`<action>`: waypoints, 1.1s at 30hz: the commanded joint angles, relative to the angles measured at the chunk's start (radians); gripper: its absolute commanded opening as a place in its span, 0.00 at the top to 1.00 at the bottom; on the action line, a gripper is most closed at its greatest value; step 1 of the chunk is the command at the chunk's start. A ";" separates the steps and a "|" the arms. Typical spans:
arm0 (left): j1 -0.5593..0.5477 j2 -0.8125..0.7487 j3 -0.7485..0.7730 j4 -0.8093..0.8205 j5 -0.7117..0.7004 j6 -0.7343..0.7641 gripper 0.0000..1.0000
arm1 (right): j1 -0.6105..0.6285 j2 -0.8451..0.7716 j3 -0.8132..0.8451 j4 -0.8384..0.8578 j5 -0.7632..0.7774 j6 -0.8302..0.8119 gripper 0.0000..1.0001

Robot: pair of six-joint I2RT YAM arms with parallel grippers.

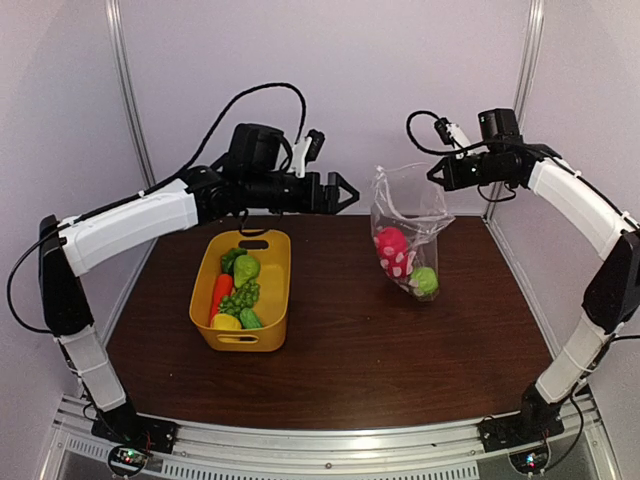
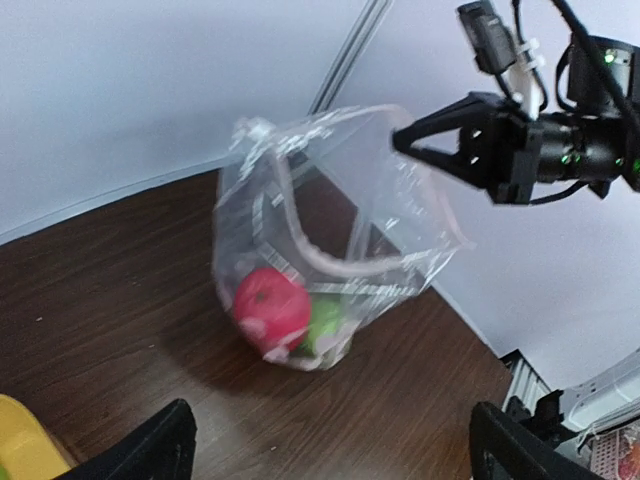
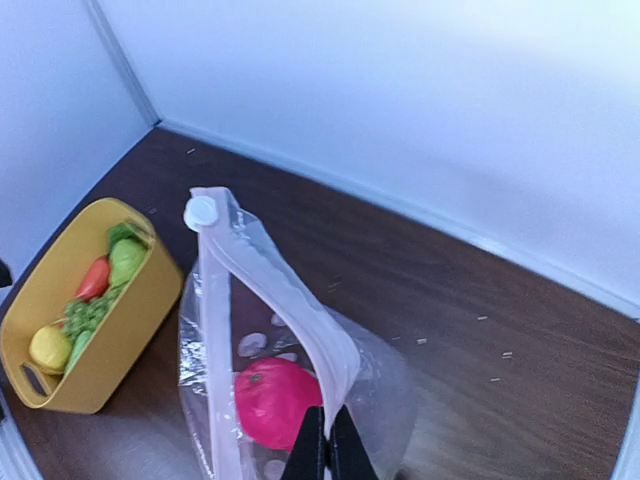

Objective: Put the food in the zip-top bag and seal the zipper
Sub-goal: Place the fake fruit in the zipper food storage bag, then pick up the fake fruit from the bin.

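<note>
The zip-top bag (image 1: 408,225) hangs upright over the table with its mouth open. My right gripper (image 1: 435,172) is shut on its rim, the fingers (image 3: 325,445) pinching the pale zipper (image 3: 290,300) strip. Inside the bag lie a red apple (image 1: 392,250) and a green apple (image 1: 425,280). More food fills the yellow basket (image 1: 280,290): a carrot (image 1: 221,293), grapes (image 1: 238,298), a lemon (image 1: 226,322) and green pieces. My left gripper (image 1: 340,190) hovers open and empty between basket and bag, its fingertips (image 2: 165,445) spread wide and facing the bag (image 2: 330,230).
The basket (image 3: 90,320) stands at the left of the brown table, the bag to its right. White walls and metal posts close in the back and the sides. A white slider (image 3: 201,212) sits at one end of the zip strip.
</note>
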 commanded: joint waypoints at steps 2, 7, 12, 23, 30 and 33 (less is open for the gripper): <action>0.108 -0.090 -0.168 -0.143 -0.111 0.099 0.09 | 0.065 0.019 0.085 -0.093 0.213 -0.166 1.00; 0.129 -0.068 -0.137 -0.339 -0.241 0.166 0.16 | 0.186 0.037 0.034 -0.081 0.253 -0.179 1.00; 0.130 -0.038 -0.135 -0.475 -0.348 0.224 0.17 | 0.186 0.065 0.030 -0.089 0.169 -0.143 1.00; 0.181 -0.034 -0.226 -0.551 -0.358 0.253 0.18 | 0.187 0.032 -0.020 -0.080 0.123 -0.131 1.00; 0.250 0.003 -0.227 -0.591 -0.416 0.183 0.22 | 0.188 0.022 -0.045 -0.070 0.096 -0.123 1.00; 0.269 0.033 -0.228 -0.533 -0.409 0.189 0.18 | 0.188 0.031 -0.045 -0.069 0.087 -0.120 1.00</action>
